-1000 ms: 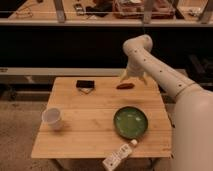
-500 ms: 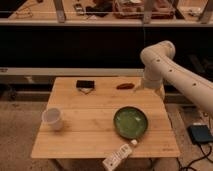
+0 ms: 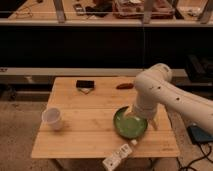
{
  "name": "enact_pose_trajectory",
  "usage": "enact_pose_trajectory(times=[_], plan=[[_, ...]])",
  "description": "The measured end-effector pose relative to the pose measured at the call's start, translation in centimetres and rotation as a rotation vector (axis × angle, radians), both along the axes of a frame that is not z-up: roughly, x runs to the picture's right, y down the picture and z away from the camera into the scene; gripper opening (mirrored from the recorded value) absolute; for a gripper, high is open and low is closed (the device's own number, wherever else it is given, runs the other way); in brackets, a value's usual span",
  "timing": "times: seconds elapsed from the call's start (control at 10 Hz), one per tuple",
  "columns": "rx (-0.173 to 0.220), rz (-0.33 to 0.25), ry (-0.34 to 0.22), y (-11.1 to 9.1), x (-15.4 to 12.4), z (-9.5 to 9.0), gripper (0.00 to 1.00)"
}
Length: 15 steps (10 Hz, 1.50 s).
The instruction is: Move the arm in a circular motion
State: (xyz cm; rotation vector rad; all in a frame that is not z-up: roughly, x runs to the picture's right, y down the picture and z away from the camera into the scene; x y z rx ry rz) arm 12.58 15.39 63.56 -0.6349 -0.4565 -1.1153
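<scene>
The end effector [image 3: 142, 118] is hanging high over the green bowl [image 3: 127, 128] at the right of the bench [image 3: 85, 137], open, the white arm [image 3: 167, 94] is reaching in from the right, and a white cup [image 3: 53, 119] is sitting near the left edge.

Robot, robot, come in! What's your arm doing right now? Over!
Pale pincer high over round green bowl. Thick white tubular arm bent above wooden table. Bowl nearest obstacle; white cup well clear.

White thick tubular arm [image 3: 167, 95], dark dots; pale tool [image 3: 142, 119] by bowl [image 3: 127, 129].
</scene>
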Motion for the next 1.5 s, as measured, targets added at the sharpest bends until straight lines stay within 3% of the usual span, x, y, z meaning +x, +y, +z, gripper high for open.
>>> enact_pose_trajectory(times=[0.3,0.4,0.6,0.7,0.9,1.2,1.3,1.5], plan=[[0.015,-0.087,-0.186,-0.6,-8.6,1.4,0.80],[0.023,-0.122,-0.254,-1.1,-11.3,3.4,0.80],[0.021,-0.162,-0.338,-1.3,-14.4,7.4,0.80],[0.039,-0.199,-0.378,-2.5,-15.9,11.1,0.80],[0.108,-0.250,-0.390,-6.9,-15.7,15.5,0.80],[0.201,-0.279,-0.389,-14.2,-13.5,19.4,0.80],[0.225,-0.281,-0.363,-16.8,-11.5,20.5,0.80],[0.239,-0.271,-0.299,-19.1,-7.8,21.4,0.80]])
